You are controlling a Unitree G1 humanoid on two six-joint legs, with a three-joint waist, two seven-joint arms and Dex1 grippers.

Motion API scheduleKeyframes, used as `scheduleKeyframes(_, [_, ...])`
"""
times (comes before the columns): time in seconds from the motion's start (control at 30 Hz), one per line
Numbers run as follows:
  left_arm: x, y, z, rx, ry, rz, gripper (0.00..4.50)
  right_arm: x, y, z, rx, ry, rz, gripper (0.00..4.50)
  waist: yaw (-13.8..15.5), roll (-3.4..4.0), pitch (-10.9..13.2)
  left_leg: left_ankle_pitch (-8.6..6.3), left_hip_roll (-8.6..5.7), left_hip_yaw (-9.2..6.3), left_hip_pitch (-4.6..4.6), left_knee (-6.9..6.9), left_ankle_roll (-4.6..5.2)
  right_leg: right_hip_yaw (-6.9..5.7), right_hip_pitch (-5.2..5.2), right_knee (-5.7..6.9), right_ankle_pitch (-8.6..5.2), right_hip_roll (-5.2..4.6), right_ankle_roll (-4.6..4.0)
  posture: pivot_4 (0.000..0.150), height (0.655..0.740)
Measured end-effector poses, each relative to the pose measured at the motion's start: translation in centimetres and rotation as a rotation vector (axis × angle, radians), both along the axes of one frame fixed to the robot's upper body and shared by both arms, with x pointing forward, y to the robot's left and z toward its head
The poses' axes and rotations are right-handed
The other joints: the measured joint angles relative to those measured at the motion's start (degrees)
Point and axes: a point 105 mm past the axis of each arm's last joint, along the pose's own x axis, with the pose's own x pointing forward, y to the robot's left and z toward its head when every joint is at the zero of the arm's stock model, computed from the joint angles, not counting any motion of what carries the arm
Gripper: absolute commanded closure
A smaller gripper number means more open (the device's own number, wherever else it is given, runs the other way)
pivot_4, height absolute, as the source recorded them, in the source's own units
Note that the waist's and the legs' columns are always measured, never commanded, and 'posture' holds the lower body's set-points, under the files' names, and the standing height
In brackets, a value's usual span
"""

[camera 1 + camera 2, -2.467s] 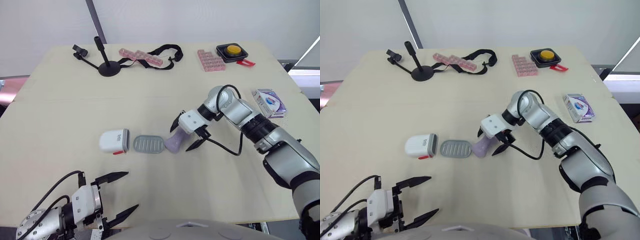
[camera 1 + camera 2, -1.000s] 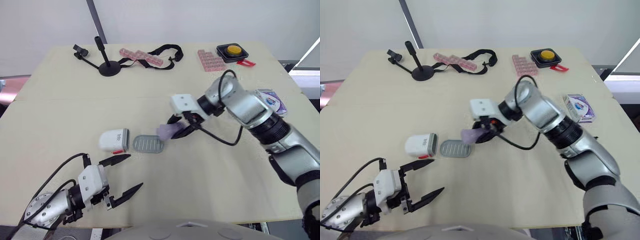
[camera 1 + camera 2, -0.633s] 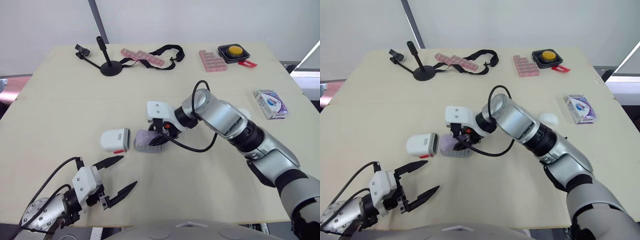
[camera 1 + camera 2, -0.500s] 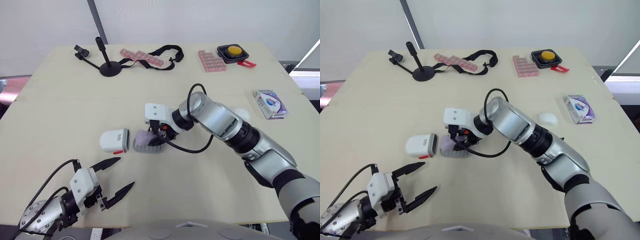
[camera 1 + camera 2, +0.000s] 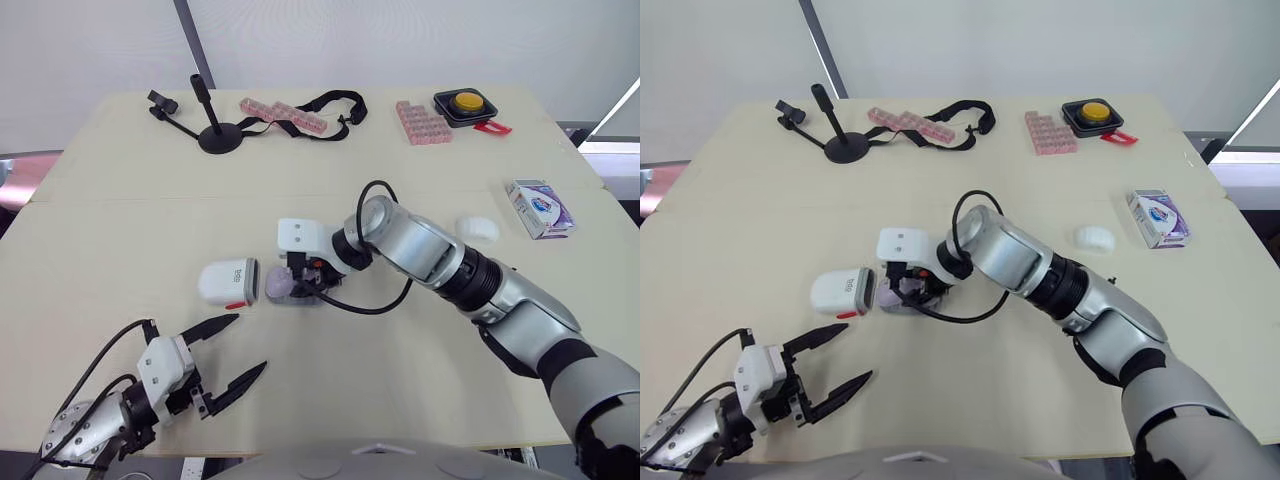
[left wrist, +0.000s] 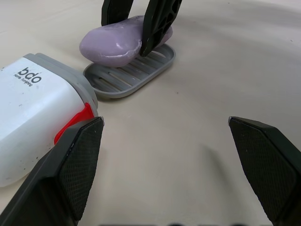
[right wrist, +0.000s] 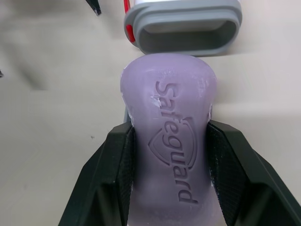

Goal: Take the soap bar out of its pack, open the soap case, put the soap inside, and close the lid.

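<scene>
The soap bar [image 6: 110, 44] has its long axis 3–9 o'clock, pinched by the right fingers [image 6: 157, 23] over the grey tray [image 6: 136, 77]. The white cover [image 6: 33, 103] sits just beside it at 9 o'clock. The left fingers [image 6: 77, 160] are spread, at 7 o'clock.

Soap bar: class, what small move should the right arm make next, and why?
Probably ease the soap bar down flat onto the grey ribbed tray before letting go. The right gripper has its jaws shut on the bar, which sits tilted just over the tray, with the white cover lying beside it.
</scene>
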Motion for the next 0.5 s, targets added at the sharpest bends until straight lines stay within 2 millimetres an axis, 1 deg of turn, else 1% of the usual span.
scheduleKeyframes(0.27, [0.03,-0.04,0.17,-0.028,-0.005,0.01,0.0,0.11,0.09,-0.26,-0.009,0.0,-0.002,2.72,0.0,0.0,0.0,0.0,0.0,0.0,0.0,-0.01,0.0,0.0,0.0,0.0,0.0,0.0,0.0,0.15,0.7096])
scheduleKeyframes(0.5, [-0.04,0.52,0.12,-0.037,-0.011,0.078,0.0,0.06,0.07,-0.58,-0.024,-0.001,0.008,2.72,-0.05,0.0,0.0,0.0,0.0,0.0,0.01,-0.01,0.0,0.0,0.02,-0.02,0.0,0.0,0.0,0.15,0.7096])
